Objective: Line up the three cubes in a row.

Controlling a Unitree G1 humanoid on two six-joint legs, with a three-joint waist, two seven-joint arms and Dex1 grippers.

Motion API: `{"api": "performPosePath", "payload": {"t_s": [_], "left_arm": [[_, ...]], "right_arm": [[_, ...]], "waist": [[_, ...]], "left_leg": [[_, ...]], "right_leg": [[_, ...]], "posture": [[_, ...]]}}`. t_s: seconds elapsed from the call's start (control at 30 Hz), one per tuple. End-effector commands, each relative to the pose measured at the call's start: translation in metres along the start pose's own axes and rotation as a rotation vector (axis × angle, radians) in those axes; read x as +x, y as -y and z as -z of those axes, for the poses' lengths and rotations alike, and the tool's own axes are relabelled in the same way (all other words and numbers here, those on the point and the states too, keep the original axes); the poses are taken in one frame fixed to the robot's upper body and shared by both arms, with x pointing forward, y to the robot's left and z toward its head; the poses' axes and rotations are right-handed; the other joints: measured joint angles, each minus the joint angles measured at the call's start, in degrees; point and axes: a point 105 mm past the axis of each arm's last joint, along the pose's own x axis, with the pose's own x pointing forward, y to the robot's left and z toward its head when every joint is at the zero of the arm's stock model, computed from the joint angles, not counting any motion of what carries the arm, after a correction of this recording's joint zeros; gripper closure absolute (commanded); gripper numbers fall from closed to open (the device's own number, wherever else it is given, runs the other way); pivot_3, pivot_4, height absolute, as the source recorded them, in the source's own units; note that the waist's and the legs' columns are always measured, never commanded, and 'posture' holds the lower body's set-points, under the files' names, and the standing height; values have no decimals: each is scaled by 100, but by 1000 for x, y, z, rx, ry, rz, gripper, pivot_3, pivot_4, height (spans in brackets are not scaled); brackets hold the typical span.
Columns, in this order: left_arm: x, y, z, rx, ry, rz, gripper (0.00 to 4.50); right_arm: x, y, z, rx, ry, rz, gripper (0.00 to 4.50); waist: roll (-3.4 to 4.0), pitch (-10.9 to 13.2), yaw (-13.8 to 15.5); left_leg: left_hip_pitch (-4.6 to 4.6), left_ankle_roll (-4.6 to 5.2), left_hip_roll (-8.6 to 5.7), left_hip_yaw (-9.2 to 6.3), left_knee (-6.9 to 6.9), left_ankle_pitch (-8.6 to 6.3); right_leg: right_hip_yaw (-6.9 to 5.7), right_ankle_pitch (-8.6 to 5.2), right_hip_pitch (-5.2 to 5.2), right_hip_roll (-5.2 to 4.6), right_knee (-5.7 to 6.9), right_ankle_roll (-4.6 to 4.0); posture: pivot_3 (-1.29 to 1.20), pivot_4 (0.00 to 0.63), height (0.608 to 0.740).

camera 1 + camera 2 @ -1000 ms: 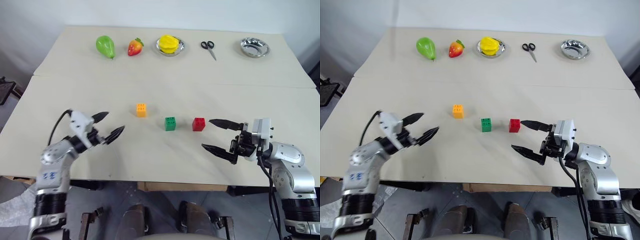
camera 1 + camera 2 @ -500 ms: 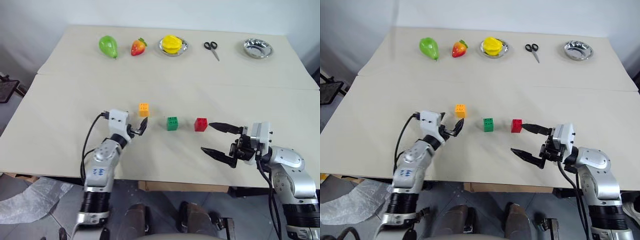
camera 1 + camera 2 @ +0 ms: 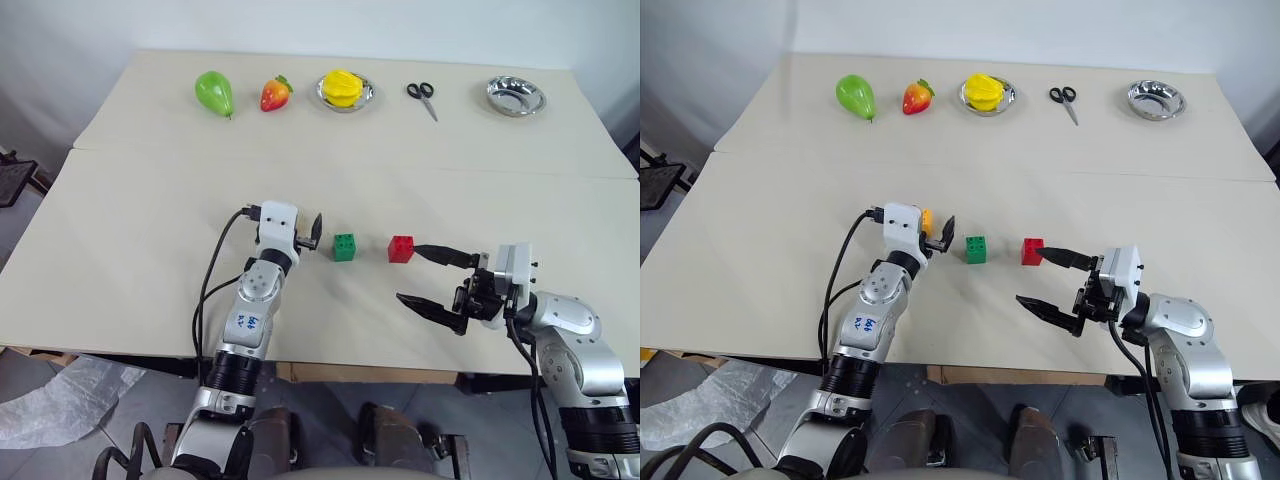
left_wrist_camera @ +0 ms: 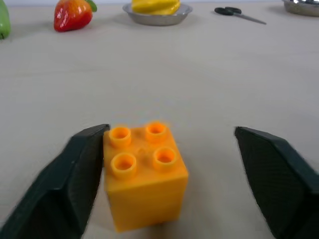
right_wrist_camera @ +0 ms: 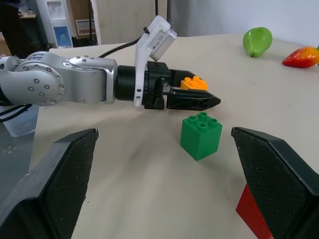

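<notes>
Orange plastic sits between the fingers of our left gripper: the orange cube, studs up, rests on the pale table. In the left wrist view one black finger touches its side, while the other finger stands clear of the block with bare table between them, so the fingers are parted around the cube and not clamped on it. The gripper lies level above the tabletop and points toward the far edge.

Just to the right of it stands the green cube, upright, apart from the gripper's near finger. Further right, with a gap between them, is the red cube. Green and red sit at about the same depth on the table; the orange one looks to lie slightly farther back, though the gripper hides most of it from our head cameras.

Right of the red cube our right gripper hangs with its fingers spread wide and nothing between them. The tip of its upper finger is just beside the red cube; we cannot tell whether it touches.

Along the far edge, from left to right, lie a green pear, a red strawberry, a yellow fruit in a metal dish, scissors and an empty metal bowl.
</notes>
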Motion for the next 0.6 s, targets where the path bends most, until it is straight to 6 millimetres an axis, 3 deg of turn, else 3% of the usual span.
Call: {"api": "performPosePath", "payload": {"t_s": [0.03,0.17,0.2,0.3,0.37,0.43,0.5,0.6], "left_arm": [[1,-1,-8,9,11,8,1560],[-3,-6,-6,4,-3,2,2853],[-3,-7,-6,13,-4,13,2990],[-1,-2,-16,-34,53,175,2977],[-6,7,-28,-83,110,410,2977],[-20,11,-28,-14,121,670,2977],[-36,-1,-21,129,113,885,2977],[-42,-22,-18,217,99,1028,2977]], "right_arm": [[1,-2,-10,-41,33,3,0],[0,-2,-9,-42,32,15,0],[1,-2,-9,-42,32,16,0],[1,-1,-9,-46,35,22,0],[0,-1,-10,-49,34,23,0],[-5,-1,-10,-50,26,20,0],[-13,0,-10,-50,-1,11,0],[-24,1,-9,-50,-41,6,0]], "waist": [[0,0,1],[0,0,4],[0,0,2],[0,0,-6],[1,0,-6],[1,0,-14],[3,-1,-27],[4,-1,-28]], "left_leg": [[0,0,0,0,0,0],[-1,0,2,-1,0,0],[-1,0,2,-1,0,0],[0,0,1,0,0,0],[0,0,2,1,1,0],[-2,-1,3,2,3,0],[-2,-1,-2,6,2,0],[-1,-2,-5,9,1,0]], "right_leg": [[0,0,0,0,0,0],[0,0,0,0,-1,0],[0,0,0,0,-1,0],[0,0,0,0,0,0],[0,0,-2,0,2,0],[-1,0,-4,0,2,-1],[-1,-1,-6,4,1,-1],[-1,-2,-7,7,-1,-4]], "posture": [[0,150,740],[0,150,740],[0,150,740],[0,150,740],[0,150,740],[0,150,740],[0,150,740],[0,150,740]]}}
